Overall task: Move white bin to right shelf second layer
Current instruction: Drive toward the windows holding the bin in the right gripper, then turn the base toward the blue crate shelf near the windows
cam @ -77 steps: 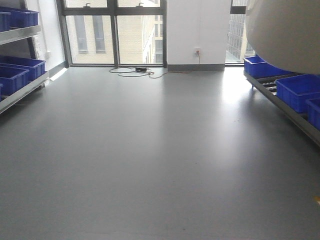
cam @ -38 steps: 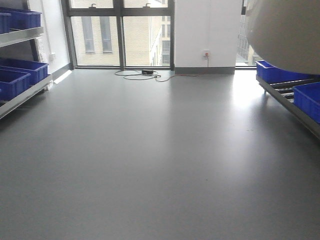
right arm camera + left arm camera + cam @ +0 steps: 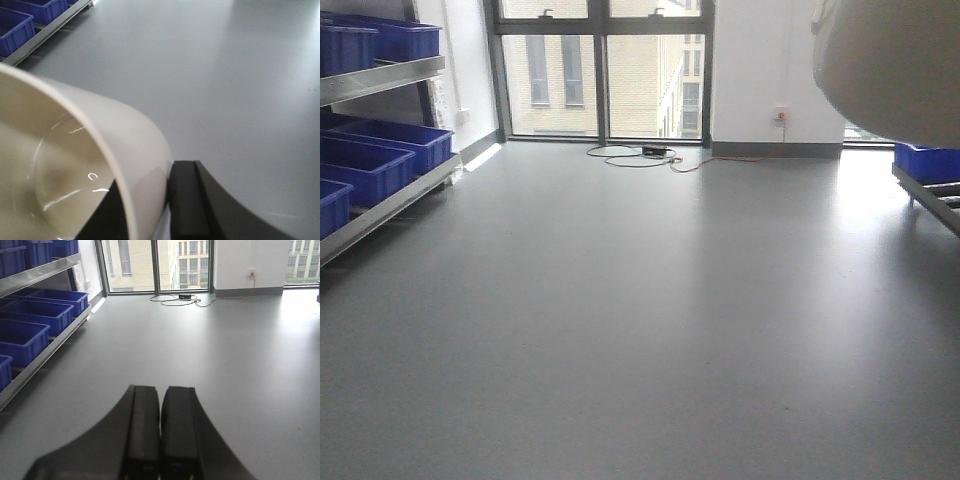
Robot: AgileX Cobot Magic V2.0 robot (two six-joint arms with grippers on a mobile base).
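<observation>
The white bin (image 3: pixel 892 70) is a glossy cream tub hanging at the top right of the front view, above the floor. In the right wrist view its rim and inside (image 3: pixel 60 165) fill the lower left. My right gripper (image 3: pixel 150 205) is shut on the bin's wall, one dark finger (image 3: pixel 186 200) outside and the other inside. My left gripper (image 3: pixel 160 410) is shut on nothing, its pads together above bare floor. Only a low rail of the right shelf (image 3: pixel 932 203) shows at the right edge. Its second layer is out of view.
A steel rack (image 3: pixel 382 205) with several blue crates (image 3: pixel 365 165) lines the left side on two levels. One blue crate (image 3: pixel 926 162) sits on the right shelf. Cables and a small box (image 3: pixel 650 153) lie by the far windows. Grey floor (image 3: pixel 640 330) stretches ahead.
The front view has swung left: the left rack has come further into view and the right shelf has slid to the frame's edge. The bin stays held at the top right.
</observation>
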